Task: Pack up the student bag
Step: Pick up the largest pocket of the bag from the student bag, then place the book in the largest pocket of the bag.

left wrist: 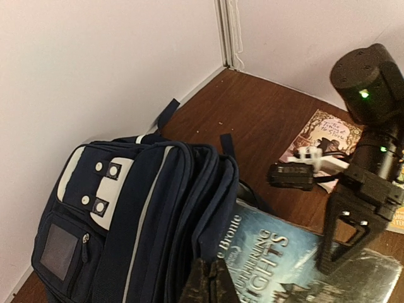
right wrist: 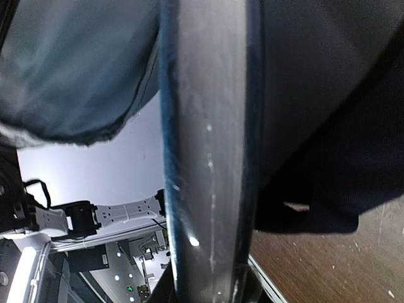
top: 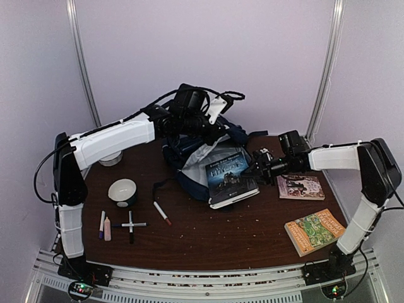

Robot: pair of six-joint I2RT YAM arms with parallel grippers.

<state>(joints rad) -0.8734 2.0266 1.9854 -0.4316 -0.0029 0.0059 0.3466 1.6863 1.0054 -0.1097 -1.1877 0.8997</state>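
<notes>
Rim of student bag (left wrist: 126, 208) pinched in left gripper (left wrist: 205, 284); right gripper (top: 257, 169) clamped on book (top: 228, 177) at bag mouth.

The student bag (left wrist: 126, 208) touches a dark book (left wrist: 278, 252) that the right tool (left wrist: 347, 246) clasps.

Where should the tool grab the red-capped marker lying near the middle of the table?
Mid-barrel, from straight above. The red-capped marker lies flat and slanted on the table, bare wood either side, so a tool can likely straddle its thin width, turned to match the slant.
</notes>
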